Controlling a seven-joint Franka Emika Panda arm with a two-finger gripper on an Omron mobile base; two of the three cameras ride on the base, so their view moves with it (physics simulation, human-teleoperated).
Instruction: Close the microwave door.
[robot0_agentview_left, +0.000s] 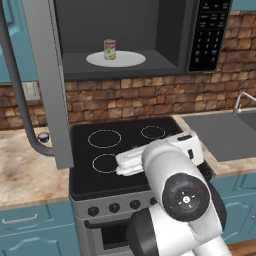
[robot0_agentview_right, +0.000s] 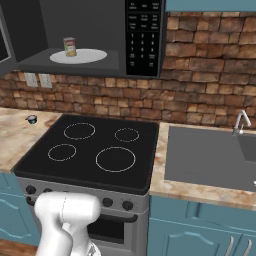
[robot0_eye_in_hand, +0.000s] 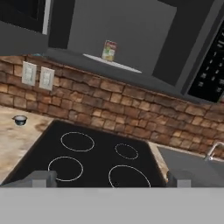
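Hand (robot0_eye_in_hand: 111, 178) wide open, empty, high in front of stove (robot0_agentview_left: 125, 150). Microwave door (robot0_agentview_left: 47, 75) swung open, up-left of hand, well apart; microwave (robot0_agentview_left: 130, 35) above.

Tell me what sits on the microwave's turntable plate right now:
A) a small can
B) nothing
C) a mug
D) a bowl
A: a small labelled can stands upright on the white turntable plate inside the open microwave, seen through the opening left by the microwave door swung out to the left.
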